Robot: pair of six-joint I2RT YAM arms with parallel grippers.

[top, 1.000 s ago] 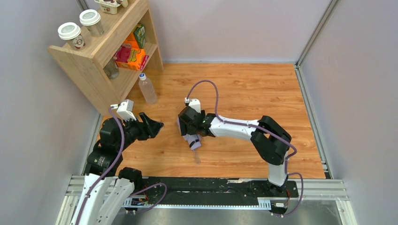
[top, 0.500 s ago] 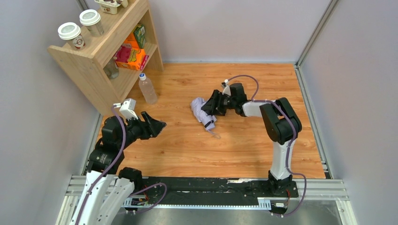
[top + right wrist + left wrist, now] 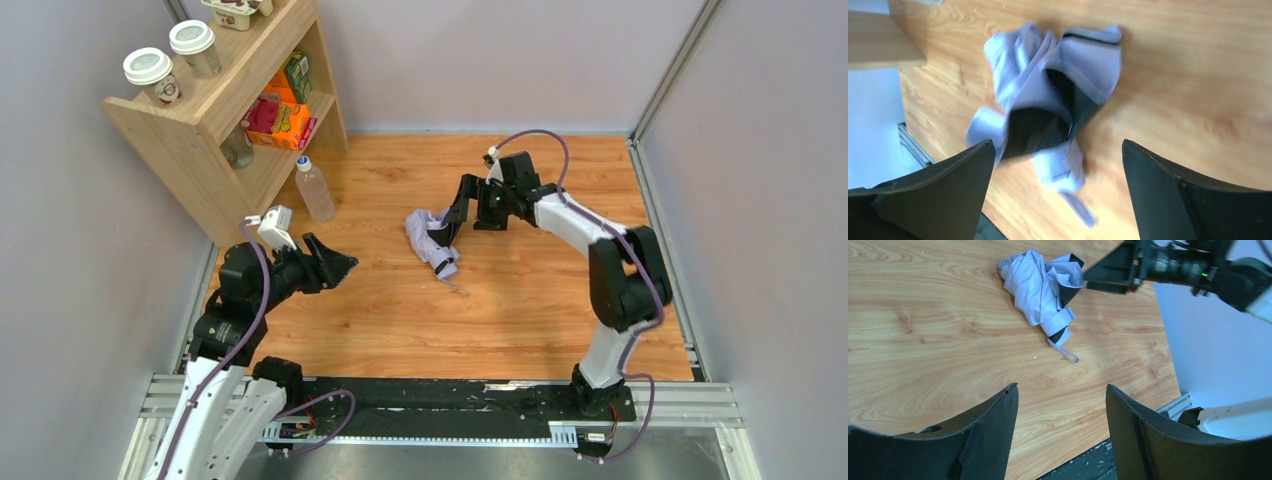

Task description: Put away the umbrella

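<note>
The umbrella (image 3: 428, 240) lies crumpled on the wooden floor near the middle, pale lavender fabric with dark inner folds and a thin strap trailing toward the near edge. My right gripper (image 3: 458, 213) hovers open at its right edge, holding nothing. In the right wrist view the umbrella (image 3: 1048, 85) lies just beyond the spread jaws of the right gripper (image 3: 1057, 144). My left gripper (image 3: 335, 266) is open and empty, well to the left of the umbrella. The left wrist view has the left gripper (image 3: 1062, 386) facing the umbrella (image 3: 1040, 290) from a distance.
A wooden shelf unit (image 3: 215, 130) stands at the back left with lidded cups (image 3: 150, 72) on top and snack boxes (image 3: 280, 120) inside. A clear water bottle (image 3: 314, 190) stands on the floor beside it. Grey walls enclose the floor; a metal rail (image 3: 450, 405) runs along the near edge.
The right arm swung from the near middle toward the back, the umbrella moving with it, then let go and drew back to the right with its jaws wide. The left arm barely moved.
</note>
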